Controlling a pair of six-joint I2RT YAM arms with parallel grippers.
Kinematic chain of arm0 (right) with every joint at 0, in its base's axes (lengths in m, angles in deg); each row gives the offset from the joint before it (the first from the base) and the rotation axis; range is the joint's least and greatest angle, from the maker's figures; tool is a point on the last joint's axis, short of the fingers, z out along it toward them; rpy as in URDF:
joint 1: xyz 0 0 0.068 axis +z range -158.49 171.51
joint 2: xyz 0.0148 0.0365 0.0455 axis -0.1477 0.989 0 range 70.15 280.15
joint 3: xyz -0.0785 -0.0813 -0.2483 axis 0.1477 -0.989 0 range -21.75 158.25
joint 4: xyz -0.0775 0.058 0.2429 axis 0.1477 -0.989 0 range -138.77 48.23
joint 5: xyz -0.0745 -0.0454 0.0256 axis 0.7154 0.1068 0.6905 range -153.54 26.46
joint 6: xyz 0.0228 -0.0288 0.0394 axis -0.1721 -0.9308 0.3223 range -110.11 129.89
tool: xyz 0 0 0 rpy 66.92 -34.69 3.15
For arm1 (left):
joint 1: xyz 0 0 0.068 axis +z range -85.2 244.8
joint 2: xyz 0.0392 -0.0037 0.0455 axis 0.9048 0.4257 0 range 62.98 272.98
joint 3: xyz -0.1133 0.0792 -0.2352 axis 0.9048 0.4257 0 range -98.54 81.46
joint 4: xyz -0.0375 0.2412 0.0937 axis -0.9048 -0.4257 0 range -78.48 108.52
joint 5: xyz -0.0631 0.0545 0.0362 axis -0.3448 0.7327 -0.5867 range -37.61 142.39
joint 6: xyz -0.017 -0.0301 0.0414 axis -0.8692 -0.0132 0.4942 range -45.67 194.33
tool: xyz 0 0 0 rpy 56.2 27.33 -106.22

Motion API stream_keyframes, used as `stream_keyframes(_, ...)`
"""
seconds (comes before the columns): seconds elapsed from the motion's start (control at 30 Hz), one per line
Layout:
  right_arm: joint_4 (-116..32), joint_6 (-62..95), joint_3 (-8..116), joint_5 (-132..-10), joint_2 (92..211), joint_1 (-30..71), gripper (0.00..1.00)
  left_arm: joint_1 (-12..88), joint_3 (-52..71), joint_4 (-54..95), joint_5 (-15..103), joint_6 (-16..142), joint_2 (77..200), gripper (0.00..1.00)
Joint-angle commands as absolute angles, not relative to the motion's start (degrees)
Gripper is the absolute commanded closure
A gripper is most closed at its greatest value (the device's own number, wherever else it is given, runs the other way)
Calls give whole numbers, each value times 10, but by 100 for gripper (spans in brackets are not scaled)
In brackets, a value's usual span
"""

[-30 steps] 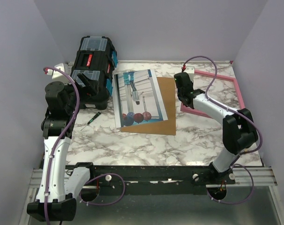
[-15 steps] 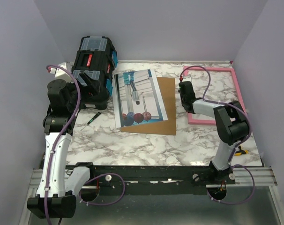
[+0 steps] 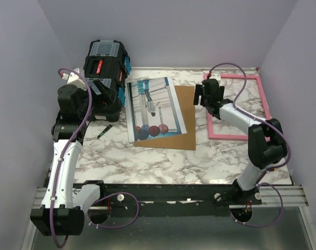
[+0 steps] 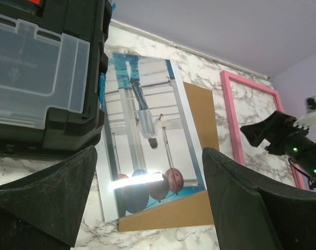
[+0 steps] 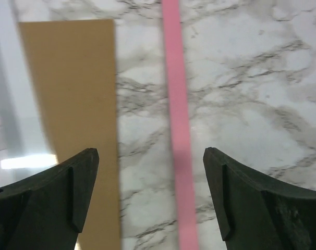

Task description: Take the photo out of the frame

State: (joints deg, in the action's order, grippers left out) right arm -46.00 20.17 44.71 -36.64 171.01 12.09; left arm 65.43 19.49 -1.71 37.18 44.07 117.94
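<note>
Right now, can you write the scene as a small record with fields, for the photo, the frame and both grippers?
photo: out of the frame, flat on the backing board
backing board: brown, under the photo, showing along its right side
frame: pink, empty, flat on the table, right of the photo, apart from it
left gripper: open, holding nothing, beside the toolbox
right gripper: open, holding nothing, over the frame's left bar
task: not done yet
</note>
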Motion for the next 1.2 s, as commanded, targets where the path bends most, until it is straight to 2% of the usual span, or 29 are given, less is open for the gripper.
stream_keyframes(0.0,-427,351,428,-571,1663,136,7,641,199,-8,339,433,1211,16)
stream_keyframes(0.07,-340,376,398,-646,1662,144,2,614,194,-19,349,443,1224,16)
stream_keyframes(0.13,-311,388,398,-694,1686,145,2,588,192,-26,361,451,1241,16)
stream_keyframes(0.33,-271,376,436,-750,1760,145,1,486,182,-63,436,469,1286,16)
stream_keyframes(0.43,-266,361,477,-762,1802,145,0,458,218,-49,474,448,1271,16)
stream_keyframes(0.7,-299,334,658,-752,1946,133,0,455,389,7,513,371,1206,11)
stream_keyframes(0.9,-308,346,787,-741,2043,110,0,454,443,27,535,318,1220,11)
stream_keyframes(1.17,-339,381,982,-818,2183,76,0,454,492,100,556,230,1273,11)
